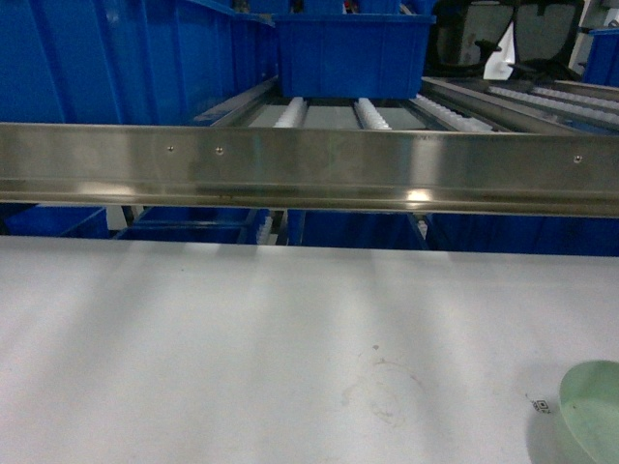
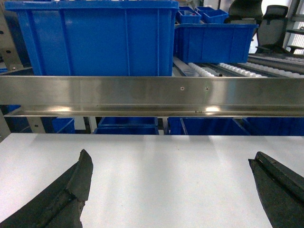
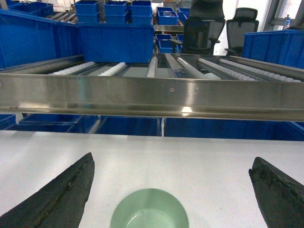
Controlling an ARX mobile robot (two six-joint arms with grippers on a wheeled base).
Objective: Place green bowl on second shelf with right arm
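Currently my right claw (image 3: 171,190) gapes wide above the small pale mint-green bowl (image 3: 149,209), bottom centre; approach step, descent and grasp needed next.

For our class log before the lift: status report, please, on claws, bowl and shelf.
Both claws open, left claw and right claw empty. Green bowl upright on white table, between right fingers. Second shelf ahead; blue bin at back.

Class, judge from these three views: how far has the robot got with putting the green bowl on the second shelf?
Nothing placed yet. The bowl sits upright on the white table, below the shelf. In hand: the right tool is open, its fingers either side of the bowl, not gripping. Left: close, lift, set the bowl on the rollers. The left tool is open over bare table.
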